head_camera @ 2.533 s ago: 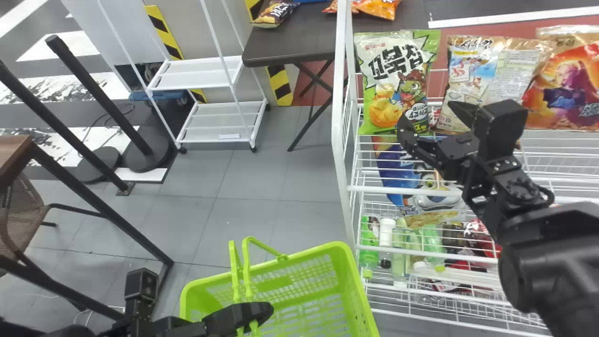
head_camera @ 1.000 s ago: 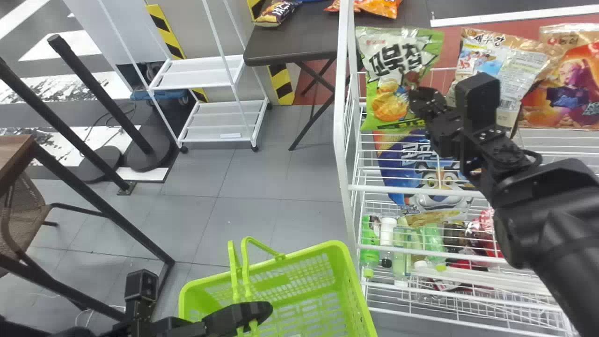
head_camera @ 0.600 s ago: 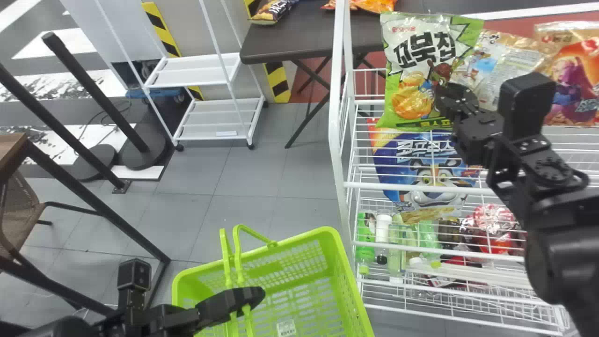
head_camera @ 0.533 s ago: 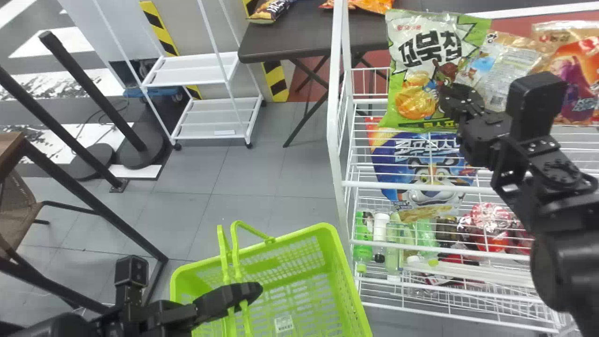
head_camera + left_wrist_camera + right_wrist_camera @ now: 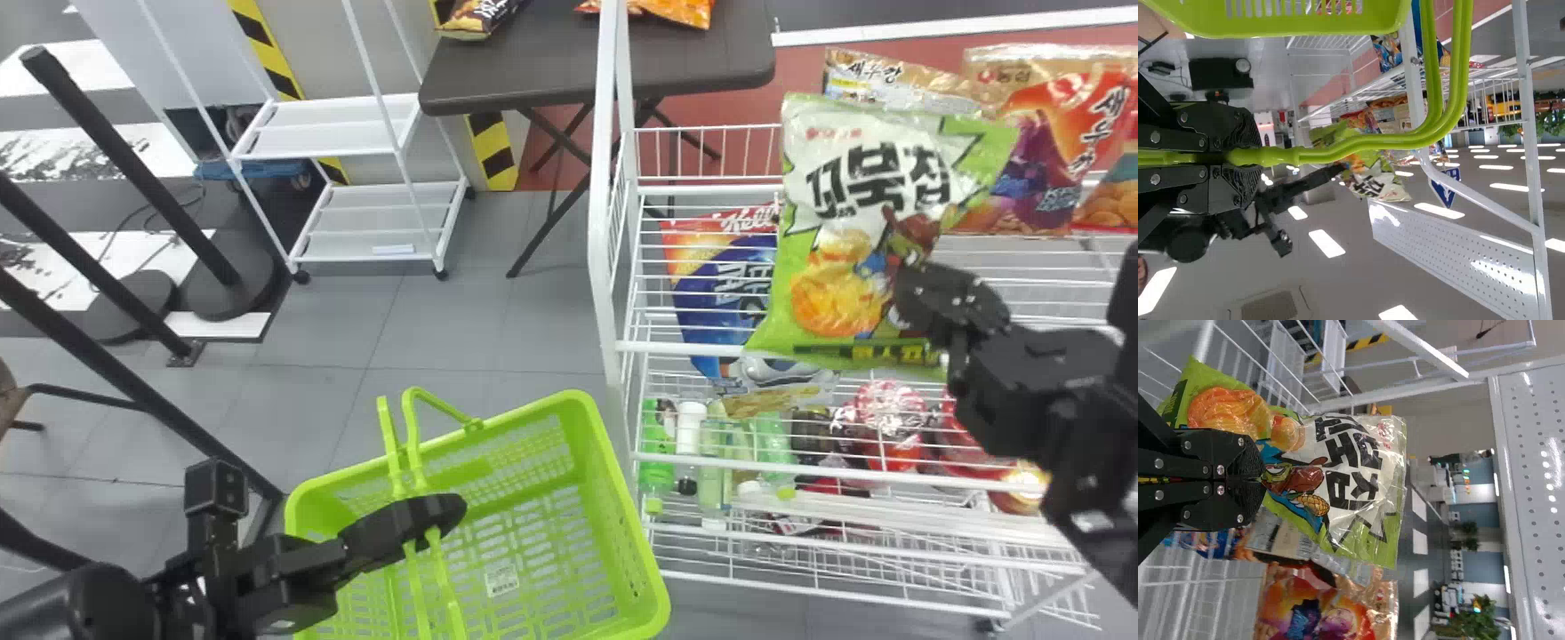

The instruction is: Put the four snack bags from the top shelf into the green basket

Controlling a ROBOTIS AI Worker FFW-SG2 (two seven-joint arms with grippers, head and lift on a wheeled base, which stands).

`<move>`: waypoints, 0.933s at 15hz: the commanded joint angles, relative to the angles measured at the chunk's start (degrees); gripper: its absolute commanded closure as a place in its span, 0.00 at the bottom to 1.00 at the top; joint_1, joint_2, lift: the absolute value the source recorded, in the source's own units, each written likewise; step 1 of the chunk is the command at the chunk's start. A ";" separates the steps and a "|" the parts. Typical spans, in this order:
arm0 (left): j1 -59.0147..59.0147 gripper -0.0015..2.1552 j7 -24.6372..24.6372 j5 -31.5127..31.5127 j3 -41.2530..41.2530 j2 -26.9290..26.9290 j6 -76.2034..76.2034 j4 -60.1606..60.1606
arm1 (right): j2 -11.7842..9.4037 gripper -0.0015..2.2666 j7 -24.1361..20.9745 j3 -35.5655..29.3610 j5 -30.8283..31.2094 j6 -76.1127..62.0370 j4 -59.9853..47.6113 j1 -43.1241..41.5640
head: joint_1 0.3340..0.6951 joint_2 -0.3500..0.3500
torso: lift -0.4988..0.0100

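Green-and-white foil bag [image 5: 845, 258]: gripped by right hand [image 5: 1262, 480], near top shelf's left edge
Green plastic basket [image 5: 624, 511]: handles clamped in left hand [image 5: 430, 520]
Delivered: none
Left: four, including three upright bags [image 5: 1036, 160]

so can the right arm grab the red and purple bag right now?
Probably not: right hand is shut on the green bag, which partly covers the red and purple bag in the head view. Likely has to let go first.
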 commanded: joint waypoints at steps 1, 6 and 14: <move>-0.23 1.00 -0.66 -0.11 -0.39 -0.19 0.00 0.10 | -0.41 1.00 1.09 -0.07 -3.01 8.36 -5.20 2.90 | 1.00 0.76 | 0.98; -0.32 1.00 -0.66 0.07 -0.57 -0.27 0.18 0.01 | -2.17 1.00 2.14 9.95 -3.54 18.73 -4.76 1.32 | 1.00 0.92 | 0.98; -0.84 1.00 -0.66 0.15 -1.71 -0.62 1.23 -0.34 | -2.44 1.00 0.82 24.63 -2.22 31.56 5.26 -9.40 | 1.00 1.00 | 0.98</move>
